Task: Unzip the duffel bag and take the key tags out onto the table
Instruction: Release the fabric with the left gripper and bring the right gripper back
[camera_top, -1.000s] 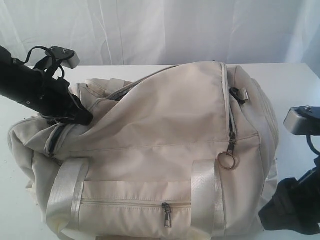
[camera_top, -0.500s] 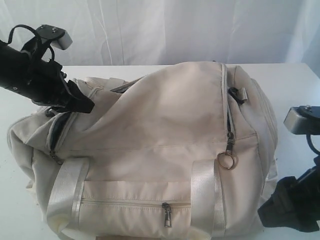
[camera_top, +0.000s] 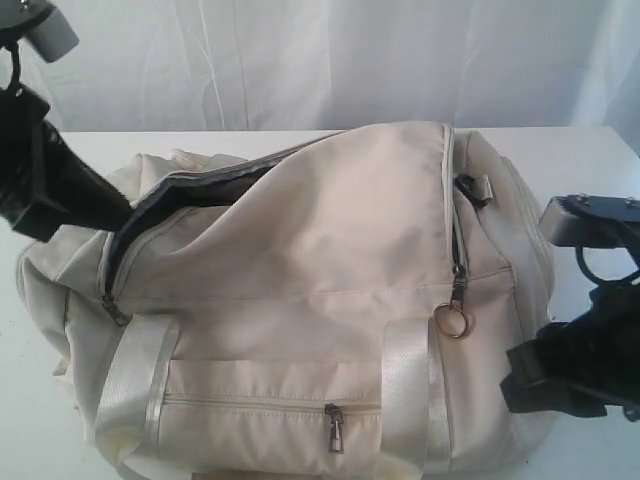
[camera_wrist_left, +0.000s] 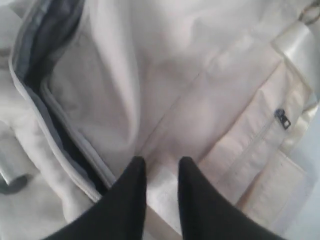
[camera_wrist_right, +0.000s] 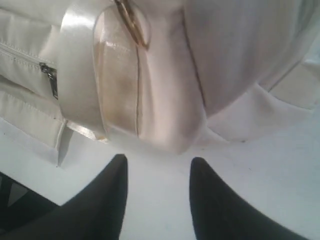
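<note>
by the unzipped duffel bag (camera_top: 330, 260), left hand (camera_wrist_left: 161, 162) and right hand (camera_wrist_right: 159, 160) gape, empty.

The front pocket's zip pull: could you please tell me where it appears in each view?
Exterior: zip pull, low centre of the duffel bag's front.
Left wrist: zip pull at the pocket zip's end.
Right wrist: zip pull beside the shiny strap.
Shared landmark: that shiny strap.

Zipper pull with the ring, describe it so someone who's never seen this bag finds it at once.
Find the cream duffel bag filling the exterior view. Near its right end a zipper runs down from the top, and the ringed pull hangs at its bottom, beside the right shiny strap. Only it carries a round metal ring; the front pocket pull below has none.
</note>
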